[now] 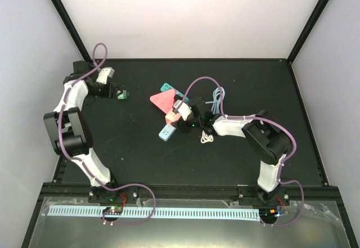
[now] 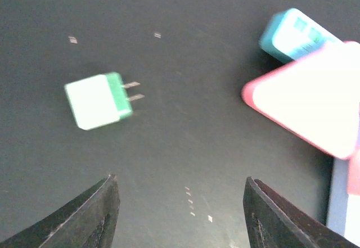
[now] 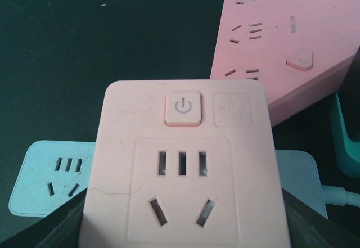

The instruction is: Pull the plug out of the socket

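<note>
Socket (image 3: 180,169) sits clamped in your right gripper (image 3: 180,225) at the middle of the table (image 1: 135,152). The plug (image 2: 100,100) lies free, well apart to the left, prongs bare, ahead of your left gripper (image 2: 180,214), jaws wide. The pull looks done; little seems left.

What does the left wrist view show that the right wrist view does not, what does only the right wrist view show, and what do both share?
Only the left wrist view: the green-and-white plug lying loose with its prongs bare, ahead of the left gripper, whose jaws stand open and empty. Only the right wrist view: the pink square socket with its power button, held between the jaws of the right gripper, and a pale power strip under it. Both: the black table, the pink triangular socket and, it seems, the teal strip.
</note>
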Tool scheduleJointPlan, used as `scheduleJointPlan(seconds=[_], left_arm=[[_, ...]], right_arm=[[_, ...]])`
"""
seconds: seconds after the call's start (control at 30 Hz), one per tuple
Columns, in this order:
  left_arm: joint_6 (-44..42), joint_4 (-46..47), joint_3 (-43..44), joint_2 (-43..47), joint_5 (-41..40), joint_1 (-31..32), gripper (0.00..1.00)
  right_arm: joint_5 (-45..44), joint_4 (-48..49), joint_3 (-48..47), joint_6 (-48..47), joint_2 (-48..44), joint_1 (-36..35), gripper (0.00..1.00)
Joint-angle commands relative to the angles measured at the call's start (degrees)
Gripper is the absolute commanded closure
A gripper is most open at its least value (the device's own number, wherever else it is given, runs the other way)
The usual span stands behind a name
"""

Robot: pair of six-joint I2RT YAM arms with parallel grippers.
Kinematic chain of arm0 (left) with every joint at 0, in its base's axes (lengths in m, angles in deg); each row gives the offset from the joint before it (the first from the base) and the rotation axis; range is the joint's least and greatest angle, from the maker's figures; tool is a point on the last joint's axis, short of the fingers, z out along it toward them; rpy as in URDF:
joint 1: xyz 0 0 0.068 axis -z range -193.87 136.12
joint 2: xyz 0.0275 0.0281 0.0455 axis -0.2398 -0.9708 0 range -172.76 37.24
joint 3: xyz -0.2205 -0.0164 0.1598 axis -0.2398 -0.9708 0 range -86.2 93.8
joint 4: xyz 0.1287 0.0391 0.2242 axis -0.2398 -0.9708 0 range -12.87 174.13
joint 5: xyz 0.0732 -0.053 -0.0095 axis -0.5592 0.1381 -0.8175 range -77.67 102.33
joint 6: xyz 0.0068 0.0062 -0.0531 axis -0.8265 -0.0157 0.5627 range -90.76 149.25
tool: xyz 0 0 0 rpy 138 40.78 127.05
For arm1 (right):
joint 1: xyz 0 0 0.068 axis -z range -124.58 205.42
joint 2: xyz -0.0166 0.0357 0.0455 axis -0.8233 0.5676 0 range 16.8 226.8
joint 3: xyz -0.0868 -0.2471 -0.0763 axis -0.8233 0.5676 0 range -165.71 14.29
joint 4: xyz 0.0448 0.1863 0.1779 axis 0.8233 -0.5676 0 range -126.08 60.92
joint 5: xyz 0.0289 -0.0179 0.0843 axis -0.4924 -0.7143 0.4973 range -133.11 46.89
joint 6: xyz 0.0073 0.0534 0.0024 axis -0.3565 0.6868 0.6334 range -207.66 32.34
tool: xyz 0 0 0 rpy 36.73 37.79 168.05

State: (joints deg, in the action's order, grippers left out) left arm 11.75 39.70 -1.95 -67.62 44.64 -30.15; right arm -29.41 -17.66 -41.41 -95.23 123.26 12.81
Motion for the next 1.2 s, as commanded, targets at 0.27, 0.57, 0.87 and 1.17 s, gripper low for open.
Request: scheduleJointPlan(seconds=[0.27, 0.57, 0.87, 1.17], left_arm=[[-13.85, 3.34, -16.97, 20.81, 2.89, 11.17, 0.4], [-41.31, 6.14, -36.22, 38.22, 9.27, 22.87, 0.43], [-64.68, 5.31, -41.6, 39.05, 7.98, 29.8, 0.44], [-66.5, 9.17, -44.8, 36.96, 0.69, 36.87, 0.46]], right_arm=[[-3.68, -9.72, 1.04, -2.18, 4.46, 0.97, 0.98], [-1.9, -10.42, 0.61, -2.6, 5.01, 0.95, 0.98], [2.69, -12.67, 0.24, -5.39, 5.58, 1.05, 0.98], [6.83, -19.45, -0.82, -6.2, 4.29, 1.04, 0.99]])
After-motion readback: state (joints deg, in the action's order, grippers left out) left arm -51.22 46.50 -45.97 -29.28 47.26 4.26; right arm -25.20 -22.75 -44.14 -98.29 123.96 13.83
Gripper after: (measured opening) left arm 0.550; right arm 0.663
